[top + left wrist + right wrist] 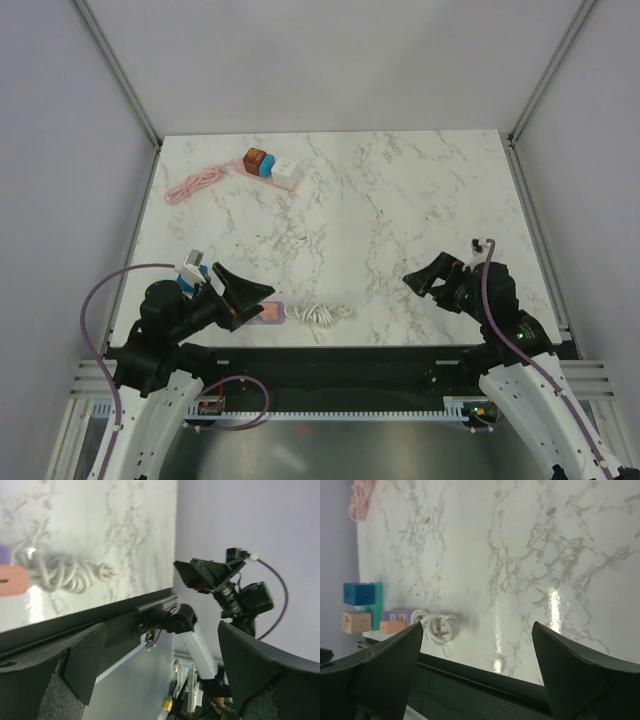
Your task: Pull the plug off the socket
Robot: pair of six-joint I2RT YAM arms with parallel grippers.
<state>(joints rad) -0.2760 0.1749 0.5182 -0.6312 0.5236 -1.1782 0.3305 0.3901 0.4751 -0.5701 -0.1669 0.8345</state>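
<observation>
Any print on the blocks was too small to read. The socket, a purple strip with a salmon block on it, lay at the near edge of the marble table, just ahead of the left gripper. That gripper's fingers stood spread wide, clasping nothing. The white cord lay bundled just beside the socket on its right. Its plug rested on the table at the end of the bundle away from the socket, prongs bare. The right gripper hung well to the right of the cord, likewise spread and holding nothing. Toward the far left corner three blocks sat side by side, orange-brown, blue and white, with a pink cable coiled to their left
</observation>
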